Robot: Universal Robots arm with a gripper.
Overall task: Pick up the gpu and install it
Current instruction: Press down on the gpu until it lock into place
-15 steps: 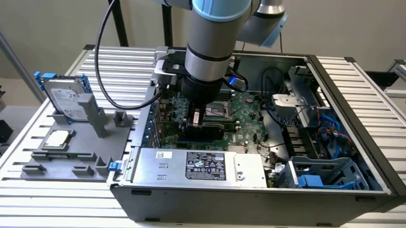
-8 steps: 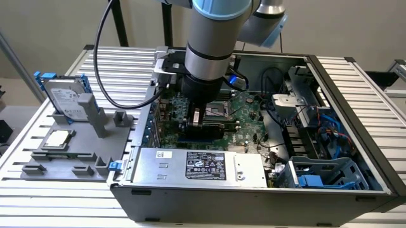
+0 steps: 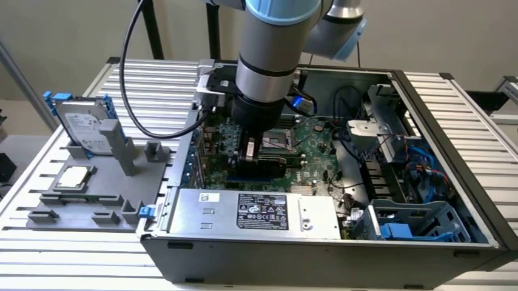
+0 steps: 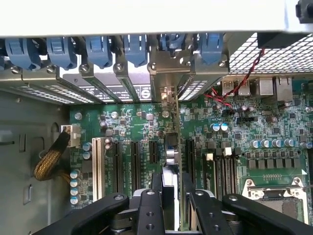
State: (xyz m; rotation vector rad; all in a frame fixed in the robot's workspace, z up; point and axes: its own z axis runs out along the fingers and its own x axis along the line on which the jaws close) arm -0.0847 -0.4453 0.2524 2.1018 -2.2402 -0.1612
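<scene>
Down inside the open computer case (image 3: 324,242), the jaws are pinched on the gpu (image 4: 172,147), holding the thin card on edge between the two black fingers (image 4: 146,208). In the wrist view the card runs edge-on away from the gripper (image 4: 171,196) toward the case's rear wall, its grey bracket (image 4: 167,95) standing among the slot covers under a row of blue clips (image 4: 134,46). It stands over the green motherboard (image 4: 234,147) between the black expansion slots (image 4: 134,166); whether its lower edge is seated in a slot is hidden by the card itself and the fingers.

The exterior view shows the gripper (image 3: 252,159) low over the motherboard (image 3: 312,136), and much of the card shows there, a wide dark shape with a blue lower edge below and to the right of the fingers. That view also takes in the bench (image 3: 145,85), where a grey fixture (image 3: 97,194) at the exterior view's left holds a silver hard drive (image 3: 85,127) with blue tabs, standing upright, and a small square chip (image 3: 73,177) lying flat. The power supply (image 3: 259,212) lies along the case's near edge.
</scene>
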